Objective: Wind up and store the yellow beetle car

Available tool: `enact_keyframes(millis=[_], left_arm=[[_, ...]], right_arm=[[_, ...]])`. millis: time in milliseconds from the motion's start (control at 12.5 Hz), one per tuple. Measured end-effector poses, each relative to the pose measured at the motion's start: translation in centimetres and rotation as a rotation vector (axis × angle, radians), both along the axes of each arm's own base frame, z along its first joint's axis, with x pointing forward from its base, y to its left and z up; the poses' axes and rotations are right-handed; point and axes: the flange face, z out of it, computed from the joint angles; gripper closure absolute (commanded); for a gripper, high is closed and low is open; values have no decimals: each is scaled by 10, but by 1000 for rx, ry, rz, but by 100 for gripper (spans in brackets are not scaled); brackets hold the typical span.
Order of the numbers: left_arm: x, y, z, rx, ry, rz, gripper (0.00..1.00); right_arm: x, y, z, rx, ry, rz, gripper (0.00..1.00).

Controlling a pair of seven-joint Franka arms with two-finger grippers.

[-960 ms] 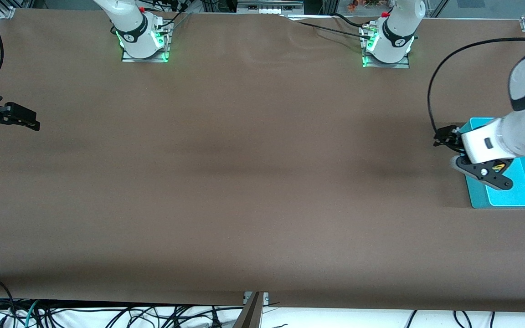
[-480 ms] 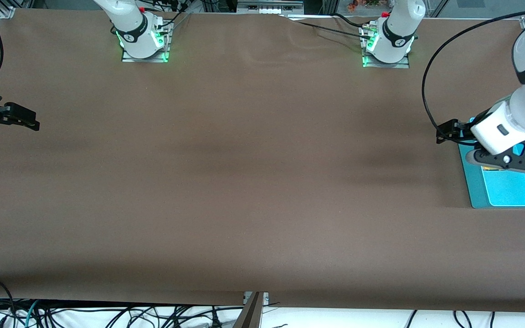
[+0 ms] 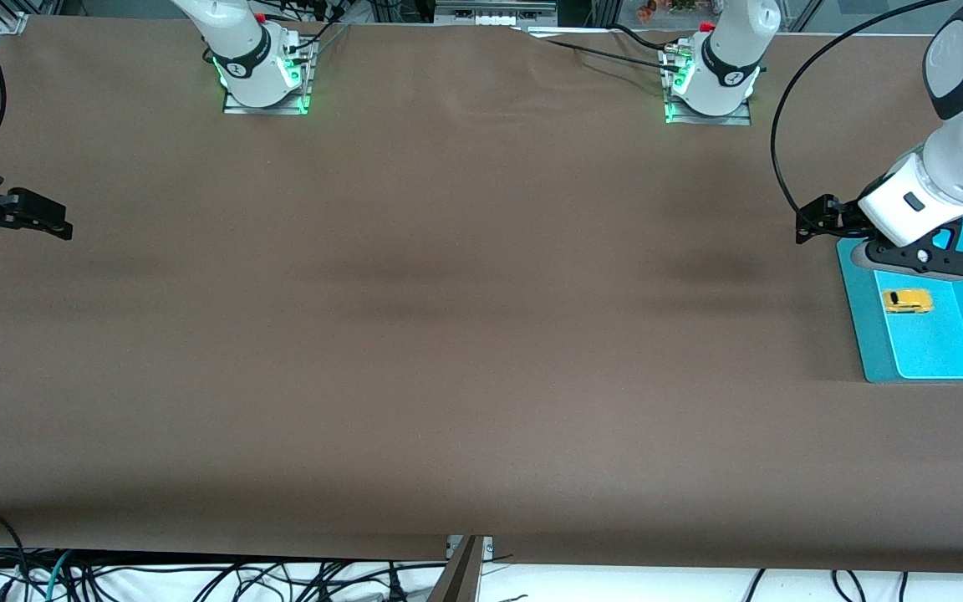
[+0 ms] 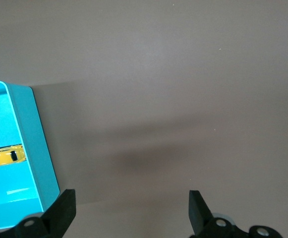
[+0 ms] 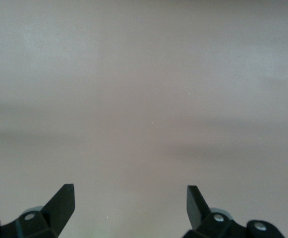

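With the yellow beetle car lying in the teal tray, we lift the released left claw straight clear; the right claw waits, released.

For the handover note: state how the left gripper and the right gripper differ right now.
The left gripper hangs over the teal tray holding the yellow beetle car; the right gripper waits over bare table at the right arm's end. The left wrist view shows tray and car; the right wrist view shows only table. Both are open and hold nothing.
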Motion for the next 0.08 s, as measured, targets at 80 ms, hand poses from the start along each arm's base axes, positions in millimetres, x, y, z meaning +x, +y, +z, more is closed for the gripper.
enact_keyframes(millis=[80], left_arm=[[-1, -1, 2, 0, -4, 0, 0]], right_arm=[[0, 0, 0, 0, 0, 0, 0]])
